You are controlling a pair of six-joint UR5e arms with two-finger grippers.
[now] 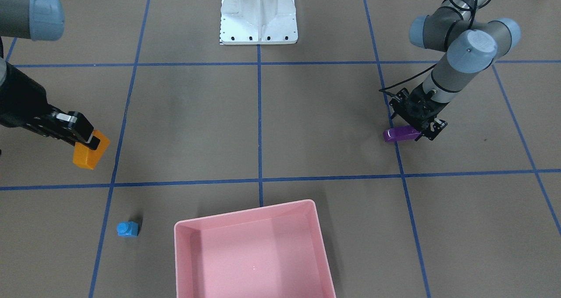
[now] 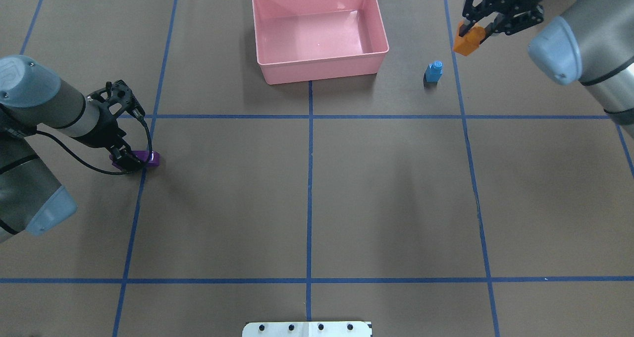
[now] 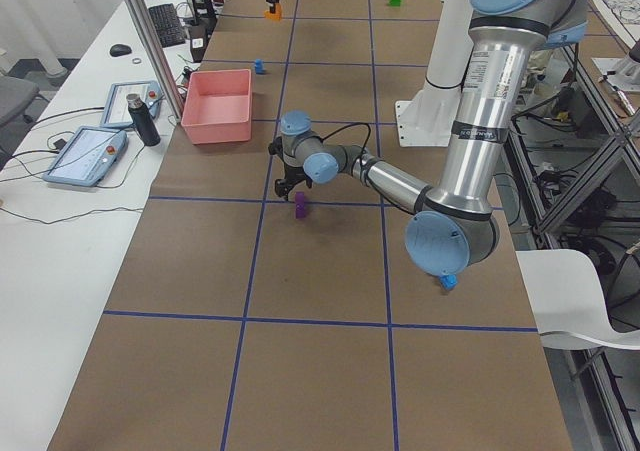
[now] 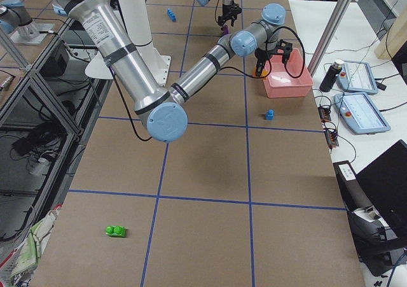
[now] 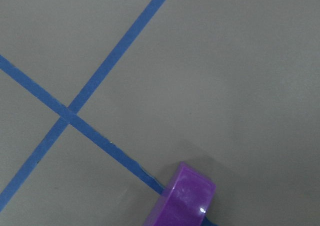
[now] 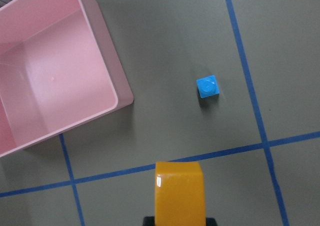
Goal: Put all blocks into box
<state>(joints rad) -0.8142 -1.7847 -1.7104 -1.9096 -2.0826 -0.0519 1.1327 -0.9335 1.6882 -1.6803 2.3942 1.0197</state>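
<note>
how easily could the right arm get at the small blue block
Probably yes for reach: the small blue block stands alone beside the box, nothing over it. But the right end effector is shut on the orange block, so that goes first.

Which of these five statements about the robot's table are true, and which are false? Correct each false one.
1. The box holds no blocks. True.
2. The right gripper has the orange block between its jaws. True.
3. The purple block lies in the box. False: it lies on the table, at the left gripper.
4. The small blue block is stacked on the orange block. False: it stands alone on the table, between the box and the orange block.
5. A green block lies on the table, far from the box. True.
</note>
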